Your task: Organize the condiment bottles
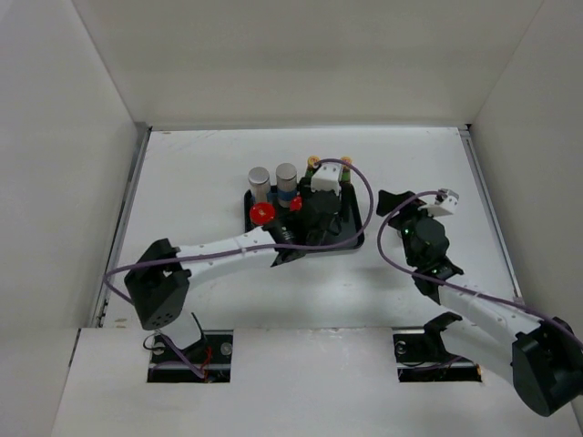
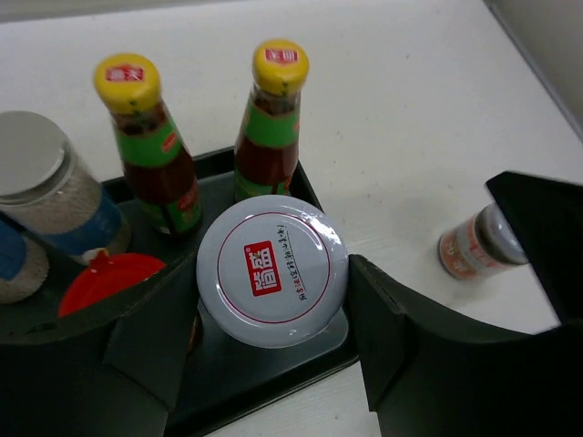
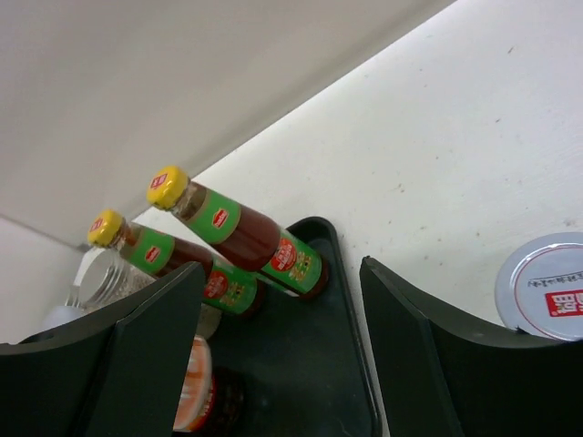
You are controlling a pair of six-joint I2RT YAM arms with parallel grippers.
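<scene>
Left gripper: reaches over the tray, its jaws clamped on the held white-lidded jar, one finger against each side of the lid.
Held white-lidded jar: upright in the air above the right part of the tray, its round lid with a red label facing up.
Right gripper: high over the surface just right of the tray, jaws apart with nothing between them.
Second white-lidded jar: stands on the bare surface off the tray's right side, just outside the right gripper's fingers; the overhead view hides it under the arm.
Yellow-capped bottles: two slim green-labelled ones of dark brown sauce, upright and side by side at the tray's far right edge.
Grey-topped jars: side by side at the tray's far left, just left of the bottles.
Red-lidded jars: in the tray, in front of the grey-topped pair and left of the held jar.
Tray: flat, black, rectangular, mid-surface.
Surface: white, walled on three sides.
</scene>
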